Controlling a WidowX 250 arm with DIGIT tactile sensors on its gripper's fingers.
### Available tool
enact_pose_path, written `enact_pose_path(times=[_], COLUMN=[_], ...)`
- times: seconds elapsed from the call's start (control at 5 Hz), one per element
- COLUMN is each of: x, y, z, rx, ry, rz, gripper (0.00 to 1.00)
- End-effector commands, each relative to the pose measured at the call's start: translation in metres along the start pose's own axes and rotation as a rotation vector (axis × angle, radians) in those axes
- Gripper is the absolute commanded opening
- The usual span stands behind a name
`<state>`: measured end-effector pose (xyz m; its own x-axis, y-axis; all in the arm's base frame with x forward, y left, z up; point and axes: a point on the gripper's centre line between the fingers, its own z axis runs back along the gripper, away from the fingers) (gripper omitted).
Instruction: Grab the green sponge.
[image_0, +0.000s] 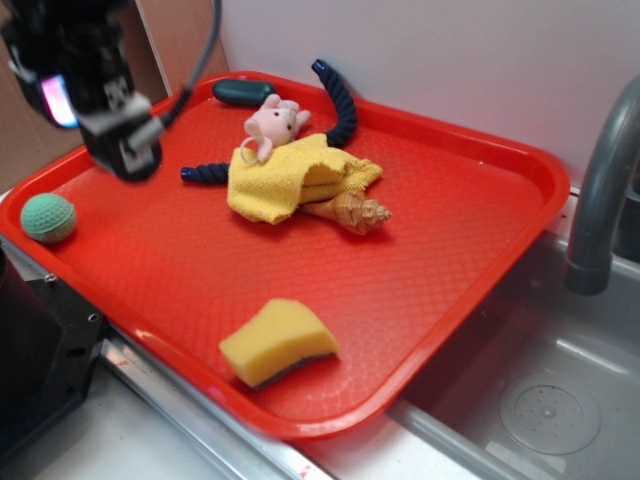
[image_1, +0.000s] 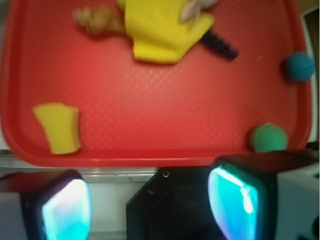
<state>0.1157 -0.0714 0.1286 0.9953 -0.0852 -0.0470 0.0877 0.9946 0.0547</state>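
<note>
1. Tray (image_0: 470, 250): one, red, filling most of the exterior view; it sits on the bench beside a sink at the right edge. Everything to be handled lies on it.
2. Pincer (image_0: 128, 150): one, high in the upper left of the exterior view, above the tray's left end and well apart from the sponge. In the wrist view its two pads (image_1: 65, 212) sit along the bottom edge, spread wide, with nothing between them.
3. Cloth (image_0: 290, 180): one, yellow, at upper centre. It matches the sponge's colour, so the approach should not be steered by colour alone.
4. Sponge (image_0: 278, 342): one, a yellow wedge with a thin dark layer on its underside, lying alone at the lower centre of the exterior view, near the tray's front rim; lower left in the wrist view (image_1: 58, 127).
   - To do the reach well, I judge the pincer should travel across to the sponge, centre over it, turn so the pads face its two long sides, then descend.
   - The foam will likely squash, so close firmly.
   - The nearby rim leaves little room on that side.
5. Rope (image_0: 340, 100): one, dark blue, curling behind the cloth.
6. Shell (image_0: 352, 212): one, just beside the cloth's lower edge.
7. Pig (image_0: 272, 125): one, pink, on the cloth.
8. Balls (image_0: 48, 217): two, mint green and blue, at the left edge.
</note>
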Motion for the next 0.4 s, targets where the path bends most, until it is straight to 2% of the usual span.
enact_pose_path(times=[0.0, 0.2], x=[0.018, 0.027], y=[-0.035, -0.054], z=[-0.053, -0.060], rx=[-0.035, -0.065], ry=[-0.037, -0.076], rz=[-0.120, -0.194], gripper=[1.00, 1.00])
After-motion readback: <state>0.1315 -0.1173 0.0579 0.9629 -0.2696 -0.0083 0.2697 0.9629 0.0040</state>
